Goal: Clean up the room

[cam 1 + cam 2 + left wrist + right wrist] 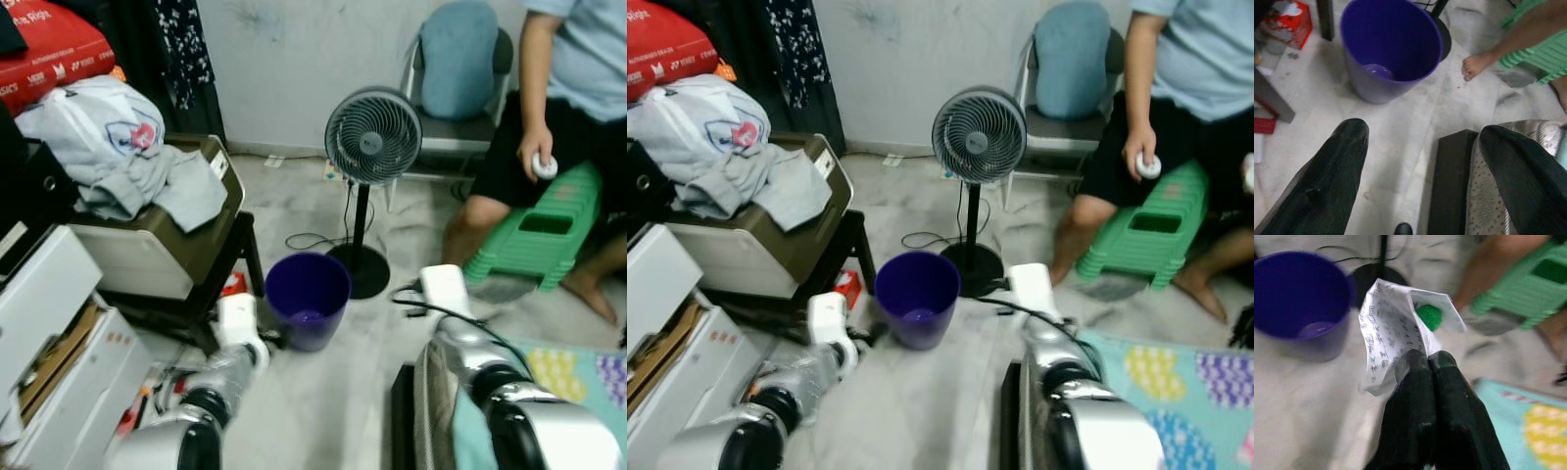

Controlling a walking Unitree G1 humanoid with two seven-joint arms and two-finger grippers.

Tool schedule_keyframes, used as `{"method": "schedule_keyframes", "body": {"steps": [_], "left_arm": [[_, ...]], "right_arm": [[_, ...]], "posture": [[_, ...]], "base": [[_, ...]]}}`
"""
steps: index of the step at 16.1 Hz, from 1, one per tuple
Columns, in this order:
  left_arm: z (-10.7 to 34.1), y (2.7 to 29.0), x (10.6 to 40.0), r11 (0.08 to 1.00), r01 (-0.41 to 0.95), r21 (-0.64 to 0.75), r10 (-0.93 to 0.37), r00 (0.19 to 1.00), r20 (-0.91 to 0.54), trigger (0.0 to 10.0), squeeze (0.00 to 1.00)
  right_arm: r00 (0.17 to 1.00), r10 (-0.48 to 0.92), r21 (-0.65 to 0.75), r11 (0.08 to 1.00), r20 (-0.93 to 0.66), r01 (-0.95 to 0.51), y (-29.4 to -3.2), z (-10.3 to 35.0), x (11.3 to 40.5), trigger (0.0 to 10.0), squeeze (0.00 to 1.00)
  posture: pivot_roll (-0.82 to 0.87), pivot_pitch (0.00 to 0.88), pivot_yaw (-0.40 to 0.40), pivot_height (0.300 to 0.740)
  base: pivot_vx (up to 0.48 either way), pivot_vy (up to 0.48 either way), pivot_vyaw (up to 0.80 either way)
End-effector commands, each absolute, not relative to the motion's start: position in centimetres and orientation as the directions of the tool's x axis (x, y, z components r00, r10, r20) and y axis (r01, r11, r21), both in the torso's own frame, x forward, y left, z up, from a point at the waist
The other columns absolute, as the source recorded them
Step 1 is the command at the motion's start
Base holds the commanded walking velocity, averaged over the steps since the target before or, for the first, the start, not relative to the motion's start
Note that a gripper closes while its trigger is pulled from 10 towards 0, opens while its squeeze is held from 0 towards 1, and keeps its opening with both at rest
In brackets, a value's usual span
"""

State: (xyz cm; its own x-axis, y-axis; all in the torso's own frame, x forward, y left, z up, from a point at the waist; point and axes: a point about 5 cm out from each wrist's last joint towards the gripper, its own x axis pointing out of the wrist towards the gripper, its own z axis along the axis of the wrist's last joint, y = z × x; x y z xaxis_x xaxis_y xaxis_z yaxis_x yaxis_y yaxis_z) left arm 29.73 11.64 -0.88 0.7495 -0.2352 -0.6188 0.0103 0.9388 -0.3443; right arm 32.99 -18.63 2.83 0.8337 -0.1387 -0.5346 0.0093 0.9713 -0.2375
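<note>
1. Right gripper: black fingers pressed together, pinching a crumpled sheet of printed paper. A green patch shows inside the fold. The paper hangs above the floor, beside the purple bin and short of its rim.
2. Left gripper: fingers spread wide apart, holding nothing, low over the marble floor near the bin.
3. Purple bin: upright on the floor between the two arms, just in front of the fan base; it is empty.
4. Standing fan: upright behind the bin, its cord trailing on the floor.
5. Person: seated on a green stool, one hand holding a small white object.
6. Clothes: heaped on a box at the room's left edge.
7. Patterned mat: at the lower right corner.
</note>
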Motion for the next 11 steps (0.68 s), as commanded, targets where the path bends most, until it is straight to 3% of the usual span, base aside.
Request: {"method": "schedule_keyframes", "body": {"steps": [1, 11], "left_arm": [[-0.58, 13.02, 30.12, 0.949, -0.004, -0.314, -0.202, 0.758, -0.62, 10.0, 0.0], [-0.18, 13.1, 30.49, 0.952, 0.009, -0.306, -0.198, 0.779, -0.594, 10.0, 0.0]], "right_arm": [[0.843, -0.105, -0.217, 0.976, -0.528, -0.014, -17.2, 3.11, 33.39, 10.0, 0.0], [0.859, -0.095, -0.239, 0.97, -0.503, -0.032, -16.97, 3.47, 33.67, 10.0, 0.0]], "posture": [[-0.1, 0.0, 0.001, 0.74], [-0.1, 0.0, 0.002, 0.74]], "base": [[0.386, 0.0, 0.0], [0.37, 0.0, 0.0]]}}
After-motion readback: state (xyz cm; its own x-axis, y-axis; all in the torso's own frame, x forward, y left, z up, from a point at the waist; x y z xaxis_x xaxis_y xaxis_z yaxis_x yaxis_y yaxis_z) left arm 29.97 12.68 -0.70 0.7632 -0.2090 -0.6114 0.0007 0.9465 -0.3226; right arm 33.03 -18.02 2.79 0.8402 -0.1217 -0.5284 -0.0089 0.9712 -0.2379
